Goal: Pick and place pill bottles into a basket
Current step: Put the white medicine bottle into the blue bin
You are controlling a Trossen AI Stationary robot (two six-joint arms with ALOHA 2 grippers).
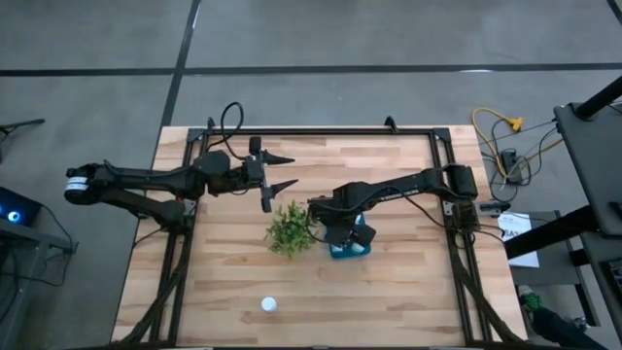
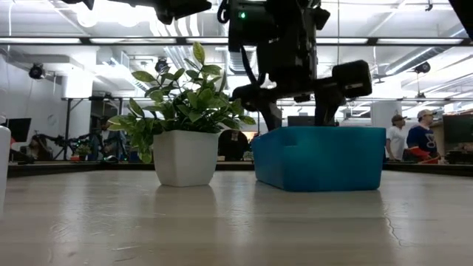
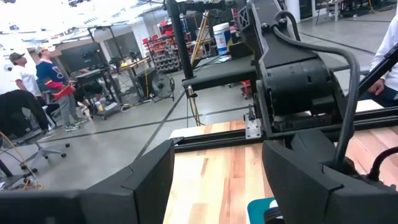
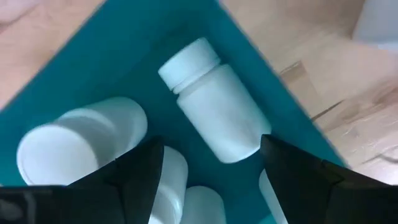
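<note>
Pill bottles: one stands alone [image 1: 268,304] near the front edge of the counter [image 1: 408,292], well apart from everything else. Several more lie inside the basket [image 1: 352,248]; the right wrist view shows one on its side [image 4: 211,99] with its cap toward the basket wall, another [image 4: 78,146] beside it, and parts of others under the fingers.

Right gripper [image 1: 342,231]: positioned directly over the basket, fingers spread wide, nothing between them, pointing down into the bin. In the low view it hangs just above the teal rim [image 2: 319,168].

Plant [image 1: 289,227]: bushy green, in a white pot, just beside the basket on its left.

Left gripper [image 1: 282,170]: farther back over the counter, behind the plant, fingers spread apart and holding nothing, clear of every object.

Counter: light wood planks, framed by black rails.

Room beyond: workshop with shelving, monitors and ceiling lights; two people [image 2: 414,140] stand at far right in the low view.
</note>
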